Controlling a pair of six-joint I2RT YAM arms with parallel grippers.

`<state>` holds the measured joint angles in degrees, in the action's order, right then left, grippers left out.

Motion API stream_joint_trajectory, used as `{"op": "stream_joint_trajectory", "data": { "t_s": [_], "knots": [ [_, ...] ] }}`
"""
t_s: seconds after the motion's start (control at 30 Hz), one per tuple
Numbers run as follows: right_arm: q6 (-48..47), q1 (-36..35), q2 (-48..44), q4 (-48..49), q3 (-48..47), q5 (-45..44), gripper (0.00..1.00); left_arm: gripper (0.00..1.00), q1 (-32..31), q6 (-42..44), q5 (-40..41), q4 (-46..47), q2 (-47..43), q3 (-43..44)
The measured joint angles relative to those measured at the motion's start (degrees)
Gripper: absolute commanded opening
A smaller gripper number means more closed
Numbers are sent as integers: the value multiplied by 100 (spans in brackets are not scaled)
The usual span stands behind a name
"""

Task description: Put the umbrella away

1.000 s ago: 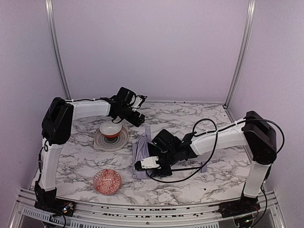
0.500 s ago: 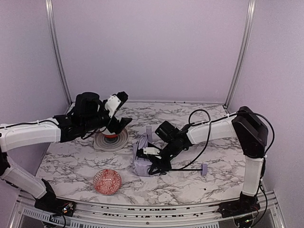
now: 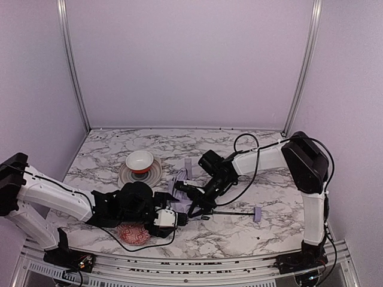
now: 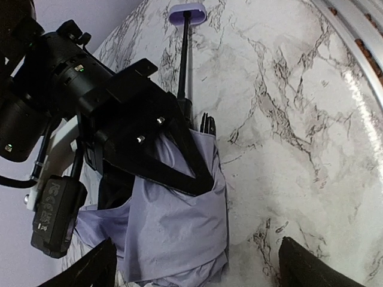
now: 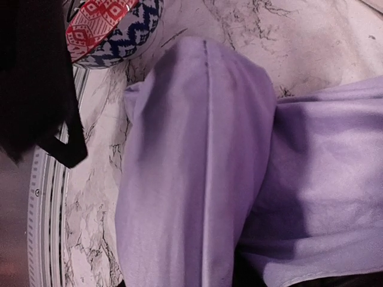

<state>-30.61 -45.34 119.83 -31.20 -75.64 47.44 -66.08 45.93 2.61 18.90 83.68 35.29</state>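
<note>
**A:** Where is the umbrella?

**B:** It lies on the tabletop, straight ahead of the left claw. Its crumpled lavender fabric reaches to the gap between that claw's fingers. The thin black shaft runs on from the fabric, away from the left claw, to a small lavender knob at the far end.

**A:** And how does the left claw stand?

**B:** It is spread wide, with one finger at each lower corner of its own view, and it has hold of nothing.

**A:** The right claw?

**B:** It comes in from the opposite side, facing the left claw. Its black tip is down in the fabric and touching it, just beside where the shaft enters the folds. I cannot tell whether it pinches the cloth. Only one side of it shows, and its own camera is filled with lavender folds.

**A:** Anything else close by?

**B:** A red patterned bowl sits near the right claw, past the fabric's edge. From above it lies just behind the left claw, beside that arm. A white bowl on a plate stands well apart from both claws.
</note>
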Motion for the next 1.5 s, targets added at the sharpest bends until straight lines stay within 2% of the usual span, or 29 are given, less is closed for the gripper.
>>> {"op": "stream_joint_trajectory", "data": {
  "t_s": [0.13, 0.27, 0.4, 0.5, 0.7, 0.9, 1.03, 1.3, 1.4, 1.5],
  "knots": [
    [-9, 31, 59, -103, -70, 107, 29, 95, 0, 424, 507, 448, 883, 254],
    [-33, 50, 92, -160, -120, 160, 28, 83, 42, 546, 863, 621, 1554, 623],
    [-79, 107, 101, -229, -140, 264, 28, 79, 74, 586, 1001, 737, 1738, 739],
    [-98, 164, 101, -278, -138, 337, 30, 70, 101, 577, 986, 662, 1773, 796],
    [-98, 234, 85, -420, -118, 463, 48, 54, 199, 389, 697, 72, 1952, 1156],
    [101, 446, -260, -442, 168, 396, 63, 46, 332, 33, 315, -1235, 2433, 2251],
    [332, 688, -680, -330, 481, 289, 68, 42, 483, -225, -96, -1648, 2516, 2511],
    [811, 1340, -2157, 105, 1276, -662, 67, 38, 780, -732, -927, -2337, 2522, 2787],
    [837, 1252, -2916, 675, 1768, -1174, 67, 34, 890, -949, -1298, -2671, 2618, 3023],
    [452, 739, -3849, 1517, 2618, -1985, 67, 31, 1075, -1180, -1862, -3080, 2809, 3366]
  ]
}}
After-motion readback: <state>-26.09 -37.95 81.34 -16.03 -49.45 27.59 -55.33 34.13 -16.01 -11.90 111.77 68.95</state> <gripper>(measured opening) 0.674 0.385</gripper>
